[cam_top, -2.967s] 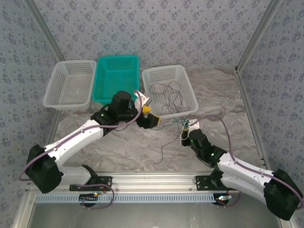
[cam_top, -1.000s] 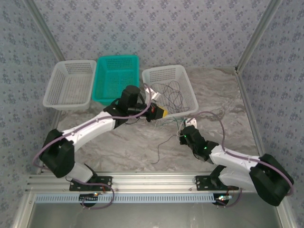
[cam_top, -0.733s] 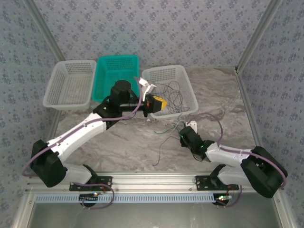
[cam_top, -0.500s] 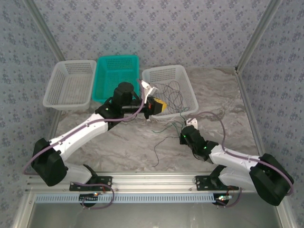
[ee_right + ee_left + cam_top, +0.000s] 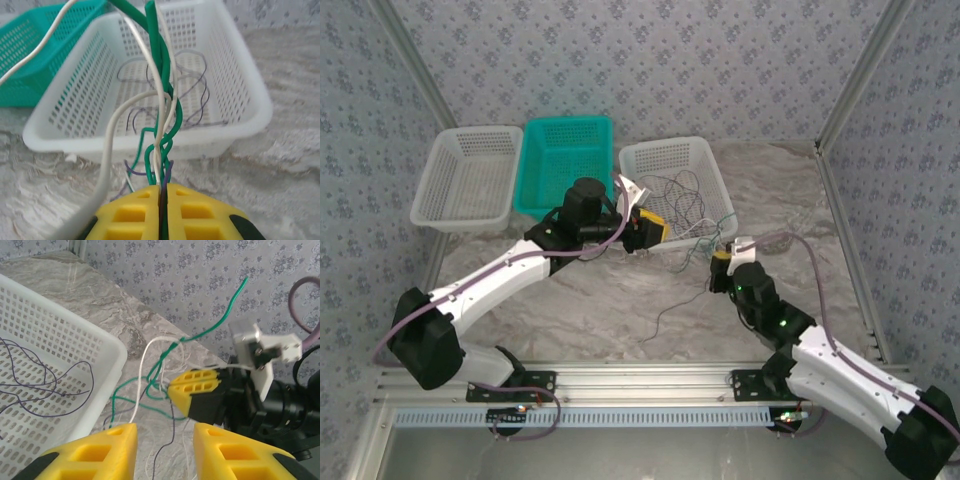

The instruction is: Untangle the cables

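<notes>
The cables are thin wires in green, cream and dark purple. A twisted bundle of them rises from my right gripper, which is shut on it just in front of the white basket. From above, that bundle fans from the right gripper toward the basket rim. My left gripper is partly open with nothing between its fingers, hovering over the table beside the basket; green loops and the right gripper's fingers lie just beyond it. More dark purple wires lie inside the basket.
A teal basket and a second white basket stand to the left at the back. One dark wire trails over the marble table toward the near edge. Metal frame posts flank the workspace.
My left gripper has partly closed, with nothing between its fingers. The right gripper has moved back and to the right toward the basket, keeping the bundle and drawing it up.
</notes>
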You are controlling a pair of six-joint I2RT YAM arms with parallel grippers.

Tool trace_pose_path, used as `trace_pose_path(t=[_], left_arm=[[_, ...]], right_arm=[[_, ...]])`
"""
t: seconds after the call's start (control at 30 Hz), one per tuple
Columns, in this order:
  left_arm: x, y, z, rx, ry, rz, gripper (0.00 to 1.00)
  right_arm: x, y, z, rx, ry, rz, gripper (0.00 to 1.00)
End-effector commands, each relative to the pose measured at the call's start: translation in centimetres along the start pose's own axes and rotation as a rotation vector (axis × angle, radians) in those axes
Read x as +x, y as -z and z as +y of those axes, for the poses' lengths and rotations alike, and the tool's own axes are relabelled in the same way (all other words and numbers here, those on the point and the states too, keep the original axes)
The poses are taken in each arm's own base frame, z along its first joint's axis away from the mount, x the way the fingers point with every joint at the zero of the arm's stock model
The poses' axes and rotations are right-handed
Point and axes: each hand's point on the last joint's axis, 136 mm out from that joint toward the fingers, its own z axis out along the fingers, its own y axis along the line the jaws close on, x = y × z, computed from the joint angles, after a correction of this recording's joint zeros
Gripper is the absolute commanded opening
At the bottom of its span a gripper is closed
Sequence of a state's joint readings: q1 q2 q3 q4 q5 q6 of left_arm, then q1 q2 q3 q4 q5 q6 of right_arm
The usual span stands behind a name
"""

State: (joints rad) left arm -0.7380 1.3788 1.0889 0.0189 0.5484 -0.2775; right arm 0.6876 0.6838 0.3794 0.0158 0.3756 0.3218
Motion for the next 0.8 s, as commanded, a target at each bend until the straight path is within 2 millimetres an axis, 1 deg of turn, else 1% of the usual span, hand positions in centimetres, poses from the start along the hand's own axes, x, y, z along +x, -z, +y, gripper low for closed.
trace_pose_path(t=[0.0, 0.1, 0.23, 0.33, 0.4, 0.43, 0.5, 0.6, 0.67, 0.77], left_arm=[[0.0, 0.1, -0.5, 0.018, -0.019, -0.002, 0.35], [0.9, -0.2, -1.1, 0.049, -0.011, 0.021, 0.37], [3.6, -1.7, -1.6, 0.035, 0.000, 0.058, 0.38], [6.8, -3.2, -1.2, -0.010, 0.035, 0.089, 0.38], [9.5, -4.2, 0.0, -0.077, 0.083, 0.134, 0.39], [10.6, -4.5, 0.2, -0.099, 0.102, 0.156, 0.39], [13.6, -5.1, 0.9, -0.162, 0.127, 0.224, 0.43], [17.4, -6.0, 0.7, -0.223, 0.121, 0.347, 0.50], [19.4, -6.5, 0.7, -0.267, 0.107, 0.416, 0.51], [20.9, -7.1, 1.2, -0.337, 0.059, 0.456, 0.55]], right_arm=[[-3.0, 0.8, 0.6, -0.039, 0.006, -0.016, 0.00], [-4.6, 1.2, 0.6, -0.041, -0.052, -0.015, 0.00], [-6.1, 1.6, -0.6, 0.016, -0.159, -0.001, 0.00], [-6.7, 1.6, -0.7, 0.016, -0.199, 0.016, 0.00], [-6.7, 1.4, -1.1, 0.041, -0.224, 0.042, 0.00], [-6.7, 1.4, -1.3, 0.049, -0.232, 0.052, 0.00], [-6.4, 1.1, -1.4, 0.063, -0.241, 0.083, 0.00], [-6.1, 0.8, -1.6, 0.074, -0.258, 0.103, 0.00], [-5.9, 0.7, -1.6, 0.078, -0.266, 0.105, 0.00], [-5.6, 0.6, -2.0, 0.094, -0.278, 0.107, 0.00]])
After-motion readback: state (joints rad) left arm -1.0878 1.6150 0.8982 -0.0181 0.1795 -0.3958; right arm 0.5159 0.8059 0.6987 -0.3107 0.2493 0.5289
